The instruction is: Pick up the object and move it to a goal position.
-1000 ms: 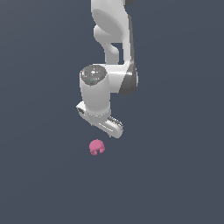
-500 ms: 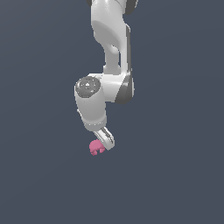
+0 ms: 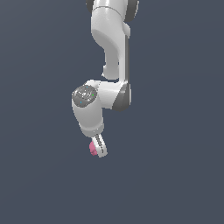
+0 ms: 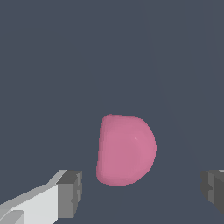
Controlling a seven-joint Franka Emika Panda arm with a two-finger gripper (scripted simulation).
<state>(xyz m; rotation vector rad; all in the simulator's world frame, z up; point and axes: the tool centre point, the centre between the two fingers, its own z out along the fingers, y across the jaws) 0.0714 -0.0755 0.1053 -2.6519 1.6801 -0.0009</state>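
Observation:
The object is a small pink rounded blob (image 4: 126, 149) on the dark grey floor. In the wrist view it lies between my two grey fingertip pads (image 4: 70, 194), with a gap on each side. My white gripper (image 3: 97, 151) is open and lowered over the blob. In the exterior view only a sliver of the pink blob (image 3: 92, 148) shows beside the near finger (image 3: 101, 148); the rest is hidden behind it. The fingers do not touch the blob.
The plain dark grey floor (image 3: 175, 175) spreads all around. The white arm (image 3: 111, 52) reaches down from the top of the exterior view. No other objects show.
The gripper has come down and moved toward the exterior view's left over the blob. The blob, fully visible before, is now mostly hidden behind the finger. It has not moved.

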